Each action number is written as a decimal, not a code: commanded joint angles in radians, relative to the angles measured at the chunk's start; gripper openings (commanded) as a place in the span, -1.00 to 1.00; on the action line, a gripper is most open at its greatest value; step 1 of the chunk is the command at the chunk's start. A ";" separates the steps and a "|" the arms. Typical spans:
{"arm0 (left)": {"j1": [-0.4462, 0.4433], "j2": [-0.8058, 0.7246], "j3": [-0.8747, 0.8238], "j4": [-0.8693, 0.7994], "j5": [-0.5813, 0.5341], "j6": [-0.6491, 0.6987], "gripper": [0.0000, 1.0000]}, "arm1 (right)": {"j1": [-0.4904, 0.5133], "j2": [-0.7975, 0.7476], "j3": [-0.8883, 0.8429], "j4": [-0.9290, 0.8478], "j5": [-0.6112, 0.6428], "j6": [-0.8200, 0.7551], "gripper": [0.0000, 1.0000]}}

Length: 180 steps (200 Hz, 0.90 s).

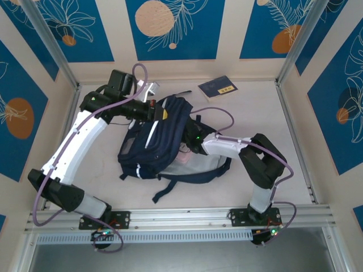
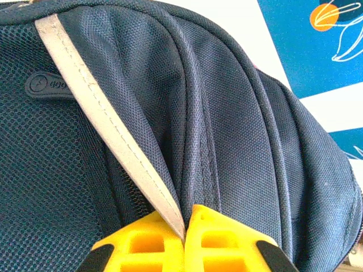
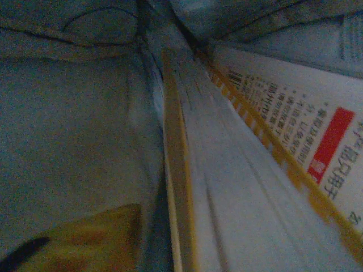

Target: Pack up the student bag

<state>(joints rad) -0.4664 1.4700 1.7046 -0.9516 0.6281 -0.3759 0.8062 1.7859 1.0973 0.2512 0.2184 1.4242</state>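
Observation:
The student bag [image 1: 161, 139], dark navy with pale stripes, lies in the middle of the table with its straps trailing toward the near edge. My left gripper [image 1: 156, 111] is at its far top end, with the yellow jaws shut [image 2: 186, 238] on a fold of the bag's fabric [image 2: 238, 141] beside a reflective stripe [image 2: 108, 130]. My right gripper [image 1: 190, 146] reaches into the bag's opening from the right. Inside, a book [image 3: 238, 187] with an orange-edged cover and printed text lies lengthwise past the jaws. The left yellow finger [image 3: 91, 238] stands apart from the book. The other finger is hidden.
A dark blue booklet [image 1: 218, 86] with a yellow label lies at the back of the table, right of centre. Walls and metal posts close the table [image 1: 295, 136] on three sides. A rail [image 1: 187, 218] runs along the near edge by the arm bases.

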 commanded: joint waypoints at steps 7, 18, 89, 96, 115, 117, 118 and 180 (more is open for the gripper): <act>0.019 -0.048 0.068 0.159 0.111 -0.013 -1.00 | 0.014 -0.088 0.013 -0.016 0.045 -0.093 0.31; 0.033 -0.055 0.053 0.174 0.108 -0.025 -1.00 | 0.013 -0.130 -0.011 -0.039 0.047 -0.114 0.45; 0.082 -0.079 -0.013 0.172 0.020 -0.028 -1.00 | -0.001 -0.345 -0.220 -0.078 0.045 -0.140 0.59; 0.083 -0.079 -0.014 0.156 -0.015 -0.016 -1.00 | -0.002 -0.374 -0.234 -0.100 0.047 -0.159 0.55; 0.082 -0.088 -0.060 0.150 -0.077 0.003 -1.00 | 0.027 -0.475 -0.273 -0.165 0.105 -0.303 0.47; 0.082 -0.090 -0.067 0.152 -0.079 0.003 -1.00 | 0.029 -0.486 -0.278 -0.174 0.112 -0.316 0.47; 0.082 -0.090 -0.071 0.154 -0.080 0.003 -1.00 | 0.029 -0.491 -0.281 -0.178 0.117 -0.321 0.47; 0.049 -0.050 -0.341 0.311 -0.164 -0.082 -1.00 | -0.041 -0.882 -0.452 -0.488 0.325 -0.503 0.13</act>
<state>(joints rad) -0.4187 1.3987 1.4284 -0.7105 0.5911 -0.4366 0.8112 1.0237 0.6987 -0.0750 0.3992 1.0195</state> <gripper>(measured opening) 0.043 0.627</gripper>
